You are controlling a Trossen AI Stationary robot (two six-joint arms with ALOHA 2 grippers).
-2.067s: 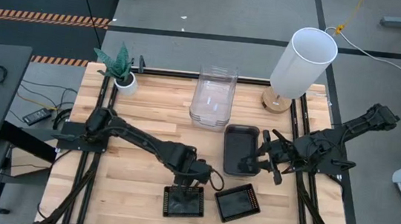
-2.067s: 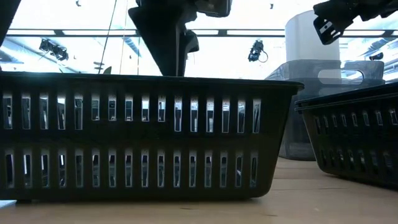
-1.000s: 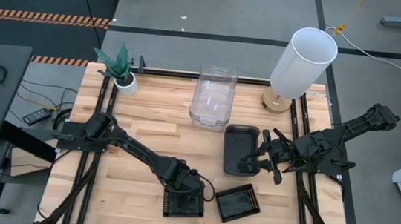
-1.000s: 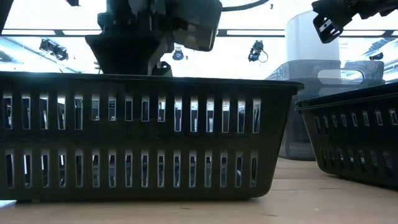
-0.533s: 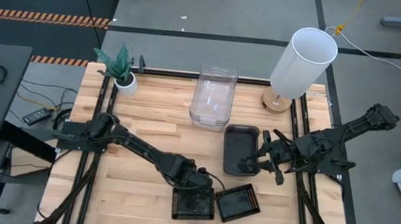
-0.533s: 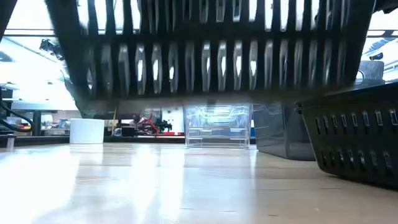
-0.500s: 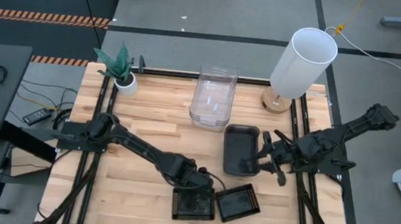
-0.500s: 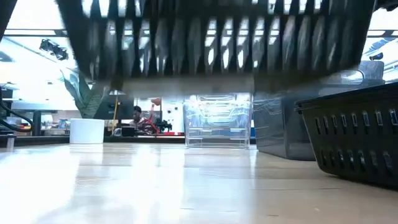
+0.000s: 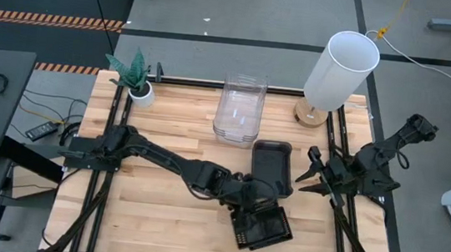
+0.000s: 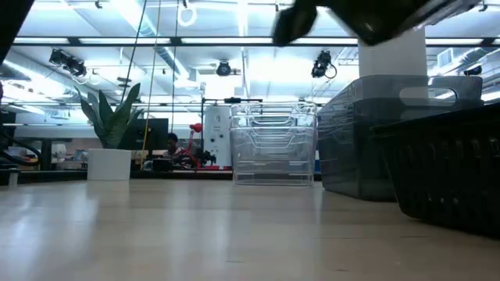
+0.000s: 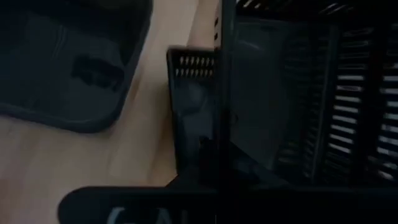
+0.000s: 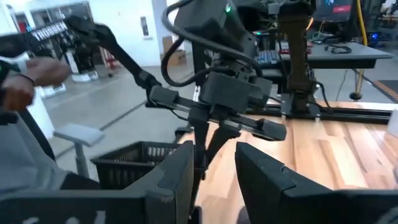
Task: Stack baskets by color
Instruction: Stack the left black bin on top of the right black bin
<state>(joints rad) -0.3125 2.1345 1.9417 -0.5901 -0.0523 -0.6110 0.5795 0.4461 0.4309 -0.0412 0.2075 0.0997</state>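
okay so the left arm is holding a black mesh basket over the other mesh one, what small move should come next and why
Probably lower it straight down and then open the jaws. In the high view the left gripper is shut on a black mesh basket that sits almost squarely over the other mesh basket near the table's front edge, so only a small drop is likely left. The right gripper waits beside the dark grey basket.

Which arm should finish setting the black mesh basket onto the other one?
Left. The left gripper is shut on the black mesh basket, right over the other one; the right gripper hangs empty beside the grey basket.
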